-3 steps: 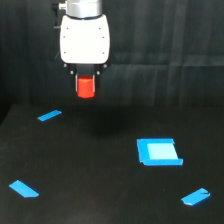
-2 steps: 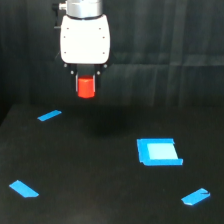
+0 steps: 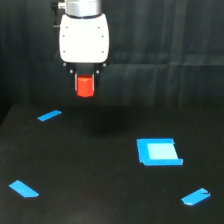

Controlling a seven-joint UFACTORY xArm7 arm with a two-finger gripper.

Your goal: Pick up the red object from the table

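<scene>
The red object (image 3: 85,86) is a small red-orange block held between the fingers of my gripper (image 3: 85,89), which hangs from the white arm head at the upper left of the exterior view. The gripper is shut on it and holds it well above the black table (image 3: 100,180). A faint shadow lies on the table below it.
A blue square patch (image 3: 158,151) lies at the exterior view's right. Blue tape strips lie at the left back (image 3: 49,116), left front (image 3: 23,189) and right front (image 3: 195,197). A dark curtain backs the scene.
The gripper with the red object has risen very slightly; otherwise nothing has moved.
</scene>
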